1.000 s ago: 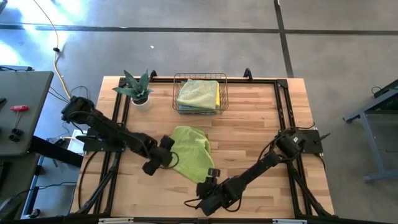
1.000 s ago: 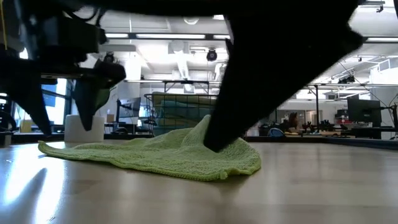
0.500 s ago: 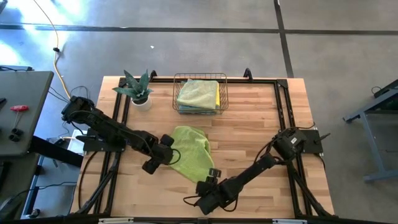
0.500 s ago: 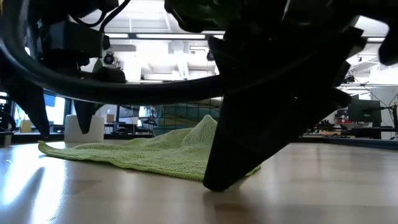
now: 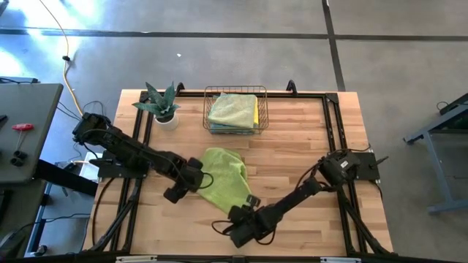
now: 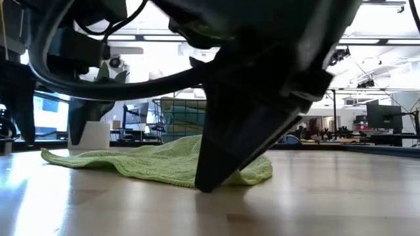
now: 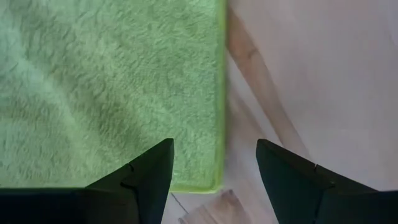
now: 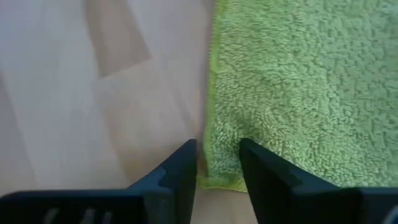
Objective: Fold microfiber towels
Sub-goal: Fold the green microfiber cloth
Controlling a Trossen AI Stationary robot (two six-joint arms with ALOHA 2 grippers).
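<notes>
A lime green microfiber towel (image 5: pixel 225 177) lies spread, slightly rumpled, on the wooden table (image 5: pixel 307 146). My left gripper (image 7: pixel 214 165) hangs open above the towel's corner (image 7: pixel 211 180) on the table's left side. It points down, with one finger over the cloth and the other over bare wood. My right gripper (image 8: pixel 217 163) is down at the towel's near corner, its fingers close together but still apart. Folded towels, green over yellow (image 5: pixel 234 109), lie in a wire basket (image 5: pixel 235 90) at the far edge. My right gripper comes slanting down from the table's near right side onto the towel's near corner. One fingertip (image 8: pixel 261 168) is on the cloth and the other is on bare wood just outside the hem (image 8: pixel 211 149). The hem runs up between them. The towel lies on the table.
A small potted plant (image 5: pixel 161 106) stands far left of the basket. Bare wood lies to the right of the towel and along the near edge. A black frame (image 5: pixel 333 131) runs round the table's top.
My right gripper has sunk onto the table at the towel's near corner, shifted a little toward the table's left edge, and rolled at the wrist. The raised hump of cloth behind it has flattened. The rest of the towel has kept its place.
</notes>
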